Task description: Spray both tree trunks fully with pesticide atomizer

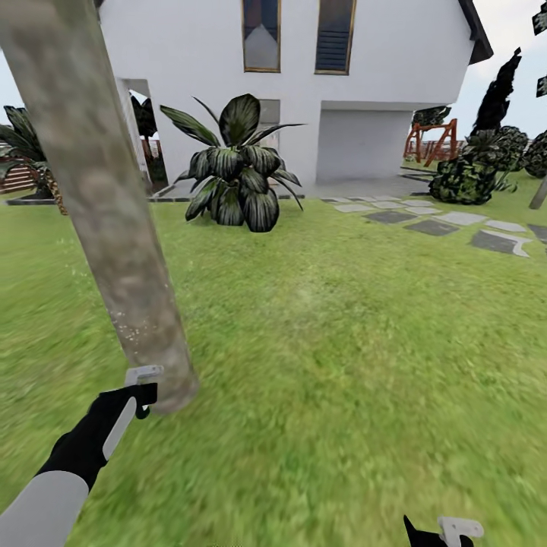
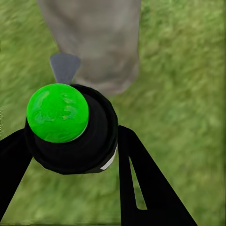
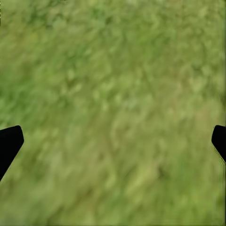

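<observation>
Lawn (image 1: 327, 365) spreads wide and green across the garden, open and bare to the right of a thick, mottled grey-brown tree trunk (image 1: 99, 197) that leans across the left side of the head view, from the top edge down to the grass near the robot. A scatter of tiny white pesticide specks (image 1: 140, 330) dots the bark just above the trunk's base.

The left gripper (image 1: 140, 391), on a black and grey arm reaching in from the near left corner, sits right beside the foot of the trunk. In the left wrist view its black fingers (image 2: 136, 179) close around the pesticide atomizer (image 2: 70, 129), a round dark body topped with a bright green cap, with a grey nozzle part pointing at the trunk base (image 2: 96, 42). Whether the atomizer touches the bark cannot be told.

The right gripper (image 1: 444, 532) shows at the near bottom edge, right of centre, low over bare grass. In the right wrist view its black fingertips (image 3: 9, 143) stand far apart at opposite edges, holding nothing, with blurred grass between them.

Far off, a white house (image 1: 304, 91) closes the lawn's far edge. A broad-leaved dark plant (image 1: 235, 167) stands in front of it, well apart from the trunk. Grey paving stones (image 1: 433, 224) run along the far right, next to dark bushes (image 1: 471, 171).
</observation>
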Available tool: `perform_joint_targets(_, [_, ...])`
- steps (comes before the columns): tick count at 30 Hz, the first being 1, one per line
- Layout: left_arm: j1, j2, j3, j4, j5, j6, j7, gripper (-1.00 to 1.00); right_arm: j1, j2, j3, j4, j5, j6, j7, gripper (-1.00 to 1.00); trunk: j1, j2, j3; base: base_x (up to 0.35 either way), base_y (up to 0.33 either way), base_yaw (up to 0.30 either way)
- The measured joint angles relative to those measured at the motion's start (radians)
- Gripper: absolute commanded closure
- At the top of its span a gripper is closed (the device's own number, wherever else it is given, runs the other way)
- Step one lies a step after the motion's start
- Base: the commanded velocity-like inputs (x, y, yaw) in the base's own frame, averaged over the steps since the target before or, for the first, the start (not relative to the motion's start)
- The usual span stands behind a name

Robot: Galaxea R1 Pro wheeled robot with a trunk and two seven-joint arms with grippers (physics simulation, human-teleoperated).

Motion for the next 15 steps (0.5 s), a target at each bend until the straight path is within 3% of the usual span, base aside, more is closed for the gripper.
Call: perform_joint_targets(15, [0.0,-0.002,0.0,0.0,0.002,-0.001,0.001,1.0,0.0,0.0,0.0,0.0,0.0,0.0,0.0,-1.0,0.0,0.0,0.0,0.004,-0.271,0.27])
